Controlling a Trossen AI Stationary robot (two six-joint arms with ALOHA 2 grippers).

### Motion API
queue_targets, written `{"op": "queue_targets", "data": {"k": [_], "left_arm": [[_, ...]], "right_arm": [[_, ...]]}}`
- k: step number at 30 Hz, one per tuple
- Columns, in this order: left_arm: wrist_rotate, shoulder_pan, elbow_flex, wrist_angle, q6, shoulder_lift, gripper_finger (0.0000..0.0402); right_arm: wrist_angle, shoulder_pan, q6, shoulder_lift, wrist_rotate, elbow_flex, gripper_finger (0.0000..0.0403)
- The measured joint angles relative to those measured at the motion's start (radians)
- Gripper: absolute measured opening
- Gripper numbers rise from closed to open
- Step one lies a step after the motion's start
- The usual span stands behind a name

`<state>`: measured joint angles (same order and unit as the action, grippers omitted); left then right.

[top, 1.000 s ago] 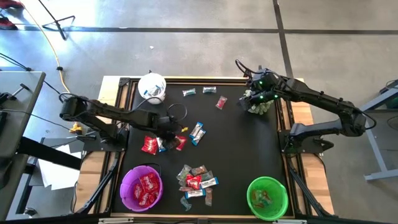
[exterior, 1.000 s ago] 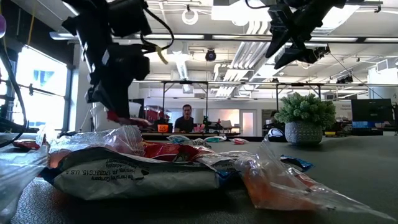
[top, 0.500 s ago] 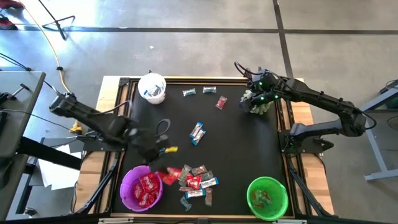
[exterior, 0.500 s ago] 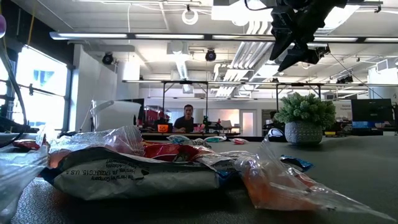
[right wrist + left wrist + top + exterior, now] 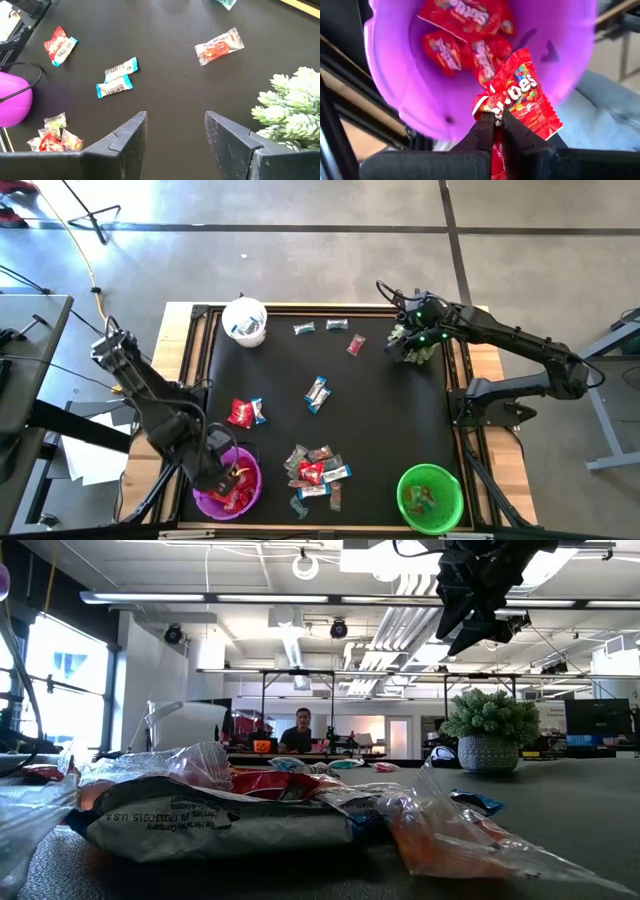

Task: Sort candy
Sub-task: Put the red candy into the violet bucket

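Now left fingers [image 5: 497, 120] pinch red candy packet [image 5: 520, 100] over purple bowl [image 5: 400, 95].

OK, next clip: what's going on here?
A two-armed robot is sorting candy into bowls. The left hand is shut on a red packet and holds it over the purple bowl, which already has several red packets in it. The right hand waits open near the small plant at the far right of the mat. A pile of mixed candy and a few scattered pieces are not yet sorted.
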<state>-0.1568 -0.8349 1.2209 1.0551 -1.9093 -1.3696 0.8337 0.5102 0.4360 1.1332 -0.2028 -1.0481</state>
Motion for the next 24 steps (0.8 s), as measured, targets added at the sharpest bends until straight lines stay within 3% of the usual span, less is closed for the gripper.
{"op": "queue_targets", "data": {"k": [6,16,24], "left_arm": [[0.07,-0.008,0.0,-0.004,0.018,-0.071,0.0019],[-0.055,0.026,0.001,-0.032,0.098,-0.117,0.0082],[-0.032,0.066,0.02,-0.156,0.246,-0.116,0.0101]], "right_arm": [[0.0,0.0,0.0,0.0,0.0,0.0,0.0195],[0.0,0.0,0.0,0.0,0.0,0.0,0.0195],[0.0,0.0,0.0,0.0,0.0,0.0,0.0195]]}}
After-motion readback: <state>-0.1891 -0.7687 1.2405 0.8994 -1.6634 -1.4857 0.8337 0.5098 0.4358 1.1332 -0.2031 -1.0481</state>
